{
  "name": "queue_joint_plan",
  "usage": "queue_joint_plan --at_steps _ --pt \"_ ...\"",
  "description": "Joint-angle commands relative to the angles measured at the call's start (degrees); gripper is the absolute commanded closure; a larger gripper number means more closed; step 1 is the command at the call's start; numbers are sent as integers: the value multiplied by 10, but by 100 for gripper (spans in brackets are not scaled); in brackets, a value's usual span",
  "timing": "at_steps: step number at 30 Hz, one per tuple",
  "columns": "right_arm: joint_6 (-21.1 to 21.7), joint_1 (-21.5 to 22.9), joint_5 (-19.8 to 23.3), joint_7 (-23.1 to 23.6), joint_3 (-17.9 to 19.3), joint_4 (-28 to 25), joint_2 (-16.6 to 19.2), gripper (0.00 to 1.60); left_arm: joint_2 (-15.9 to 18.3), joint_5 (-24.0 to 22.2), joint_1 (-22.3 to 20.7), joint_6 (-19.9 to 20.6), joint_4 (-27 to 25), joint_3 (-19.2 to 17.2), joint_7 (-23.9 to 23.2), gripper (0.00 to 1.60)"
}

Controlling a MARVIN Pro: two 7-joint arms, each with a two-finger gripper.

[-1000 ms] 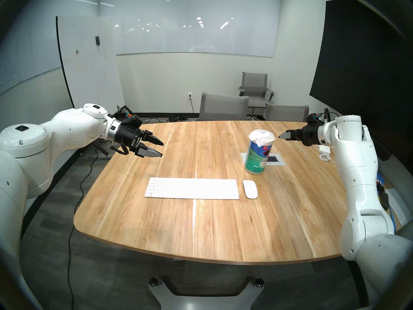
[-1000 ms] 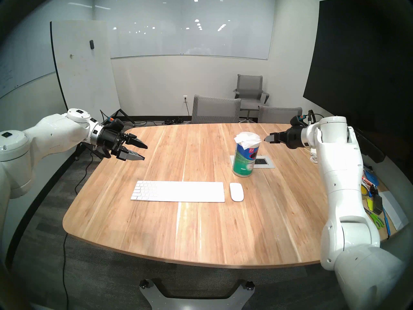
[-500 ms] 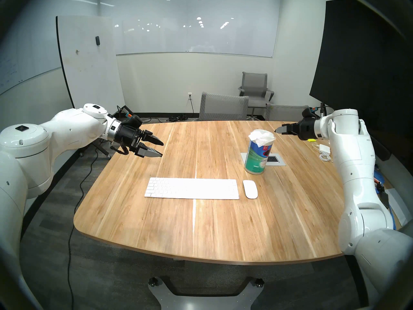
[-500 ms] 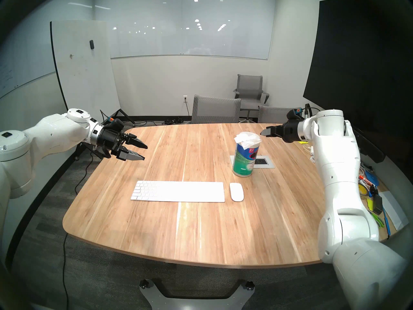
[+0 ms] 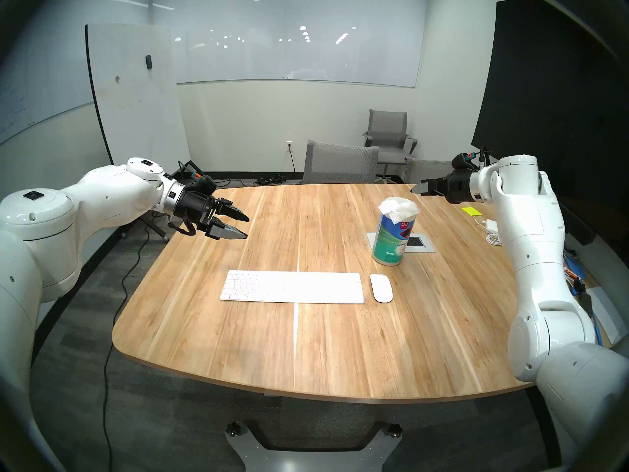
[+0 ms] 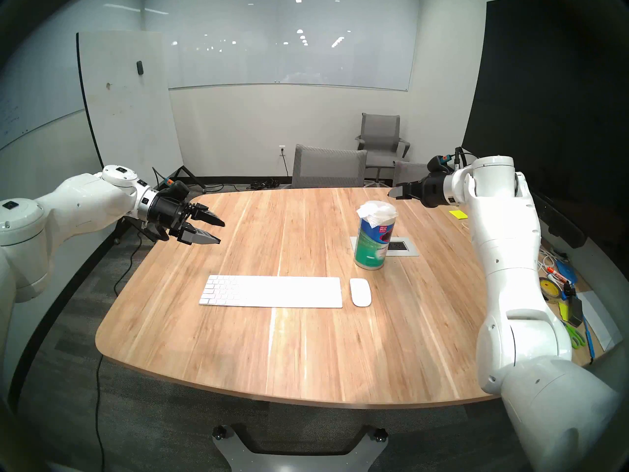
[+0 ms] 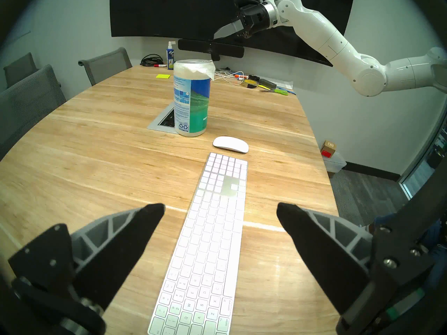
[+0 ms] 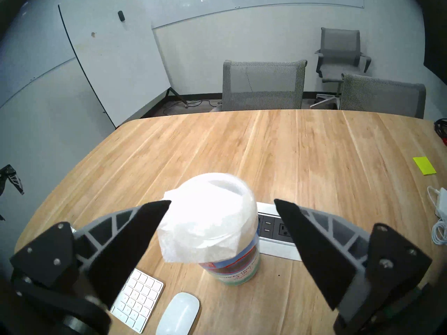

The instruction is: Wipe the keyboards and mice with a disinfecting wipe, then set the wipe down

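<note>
Both arms raised over wooden table (image 6: 238,352), nothing held.
White keyboard (image 6: 272,292) flat, mouse (image 6: 360,291) just beside it; wipe (image 6: 374,211) draped over canister (image 6: 372,246) top. Left gripper (image 6: 220,232) spread wide; right gripper (image 6: 394,192) hovers above-right of canister, apart.

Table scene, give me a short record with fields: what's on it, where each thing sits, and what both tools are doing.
keyboard: flat on the table, near the middle
mouse: just right of the keyboard, apart from it
canister: upright behind the mouse, beside the outlet panel
wipe: draped over the canister top, not yet pulled
left tool: open, empty, over the table's left edge
right tool: open, empty, above and right of the canister
sticky note: yellow, far right of the table
</note>
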Motion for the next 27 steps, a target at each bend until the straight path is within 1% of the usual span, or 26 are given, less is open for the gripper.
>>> queue_joint_plan --at_steps 1,4,10,23,27 --pt "-1 37 -9 -28 2 11 -19 0 0 -2 -11 1 1 -5 1 0" --pt "-1 47 -16 -41 2 30 -28 0 0 -2 -11 1 1 -5 1 0" --pt "-1 55 -24 -51 6 47 -35 0 0 -2 -11 1 1 -5 1 0" --pt "-1 63 -42 -55 10 71 -38 0 0 -2 -11 1 1 -5 1 0" --pt "-1 68 -50 -59 9 88 -40 0 0 -2 -11 1 1 -5 1 0"
